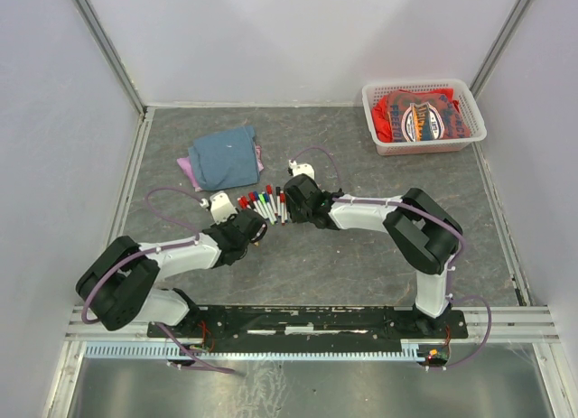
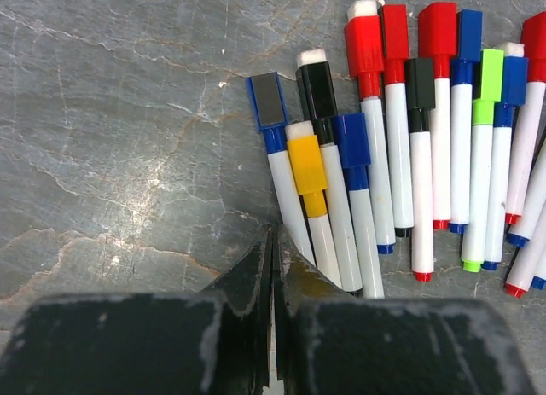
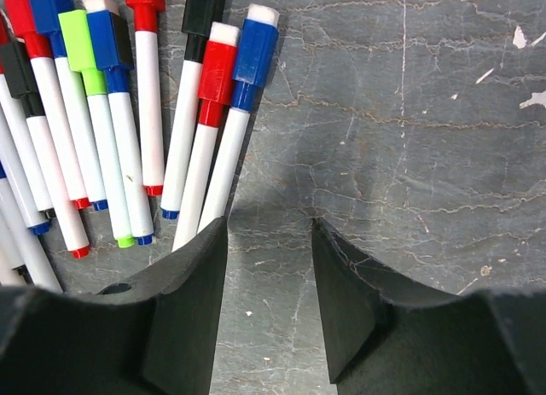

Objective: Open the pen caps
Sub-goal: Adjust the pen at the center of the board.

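Note:
Several white-barrelled marker pens [image 1: 263,204] lie side by side on the grey table, all with their pen caps on. In the left wrist view I see a blue cap [image 2: 267,101], a yellow cap [image 2: 305,160], a black cap [image 2: 317,88] and a red cap [image 2: 365,45]. My left gripper [image 2: 275,233] is shut with nothing in it, its tips just left of the blue-capped pen's barrel. My right gripper [image 3: 269,229] stands open over bare table, at the other side of the row. Its left finger is beside the pens with the blue cap [image 3: 256,49] and the red cap [image 3: 218,66].
A folded blue cloth [image 1: 224,158] lies behind the pens. A white basket [image 1: 477,120] holding red fabric stands at the back right corner. Pale walls with metal rails enclose the table on three sides.

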Tool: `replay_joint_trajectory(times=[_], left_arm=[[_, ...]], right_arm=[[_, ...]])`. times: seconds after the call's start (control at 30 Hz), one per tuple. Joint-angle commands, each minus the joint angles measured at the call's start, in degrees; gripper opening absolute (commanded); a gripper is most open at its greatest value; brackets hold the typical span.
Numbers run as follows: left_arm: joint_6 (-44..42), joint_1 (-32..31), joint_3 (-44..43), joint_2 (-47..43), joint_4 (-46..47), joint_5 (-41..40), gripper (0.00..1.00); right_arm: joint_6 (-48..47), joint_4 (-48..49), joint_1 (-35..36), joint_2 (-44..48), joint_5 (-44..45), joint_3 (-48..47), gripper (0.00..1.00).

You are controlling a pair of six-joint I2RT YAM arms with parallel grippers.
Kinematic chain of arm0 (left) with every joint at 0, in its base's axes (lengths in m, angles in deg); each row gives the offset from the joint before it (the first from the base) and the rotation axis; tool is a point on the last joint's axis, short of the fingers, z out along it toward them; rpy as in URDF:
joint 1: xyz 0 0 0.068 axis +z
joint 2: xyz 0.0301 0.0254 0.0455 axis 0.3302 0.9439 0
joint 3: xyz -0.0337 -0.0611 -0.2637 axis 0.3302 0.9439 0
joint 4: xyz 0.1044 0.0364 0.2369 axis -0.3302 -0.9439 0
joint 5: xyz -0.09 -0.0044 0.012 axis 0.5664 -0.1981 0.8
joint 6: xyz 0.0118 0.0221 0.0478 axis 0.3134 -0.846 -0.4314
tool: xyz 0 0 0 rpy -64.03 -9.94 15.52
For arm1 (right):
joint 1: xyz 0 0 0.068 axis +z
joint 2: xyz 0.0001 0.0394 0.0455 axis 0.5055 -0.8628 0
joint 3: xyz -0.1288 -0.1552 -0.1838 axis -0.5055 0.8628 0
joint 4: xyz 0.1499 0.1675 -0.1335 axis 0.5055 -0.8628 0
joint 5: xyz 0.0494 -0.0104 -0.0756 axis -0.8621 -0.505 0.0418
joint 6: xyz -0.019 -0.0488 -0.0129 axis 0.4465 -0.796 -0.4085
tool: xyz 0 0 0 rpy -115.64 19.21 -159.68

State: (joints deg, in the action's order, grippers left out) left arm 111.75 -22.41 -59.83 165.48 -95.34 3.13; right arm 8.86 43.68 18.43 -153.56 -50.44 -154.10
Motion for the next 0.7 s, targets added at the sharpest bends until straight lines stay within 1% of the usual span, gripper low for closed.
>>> replay_joint_trajectory(times=[0.0, 0.2, 0.33, 0.5, 0.67], left_arm=[[-1.73, 0.31, 0.11, -1.63, -0.08, 1.21, 0.03], [0.52, 0.30, 5.16, -10.68, -2.67, 2.21, 0.03], [0.38, 0.30, 6.92, -16.49, -4.04, 2.52, 0.03], [-0.85, 0.30, 6.63, -18.92, -4.91, 2.98, 0.03], [-1.64, 0.35, 6.65, -19.84, -4.95, 3.37, 0.03]], right_arm=[[0.92, -6.37, 0.51, 0.12, 1.11, 2.38, 0.52], [0.75, -6.75, 0.52, 2.49, 4.24, 2.22, 0.52], [0.71, -6.58, 0.49, 4.45, 5.48, 1.88, 0.52], [0.09, -6.47, 0.51, 4.92, 3.79, -0.61, 0.52], [0.24, -6.90, 0.51, 3.25, 2.24, -3.99, 0.52]])
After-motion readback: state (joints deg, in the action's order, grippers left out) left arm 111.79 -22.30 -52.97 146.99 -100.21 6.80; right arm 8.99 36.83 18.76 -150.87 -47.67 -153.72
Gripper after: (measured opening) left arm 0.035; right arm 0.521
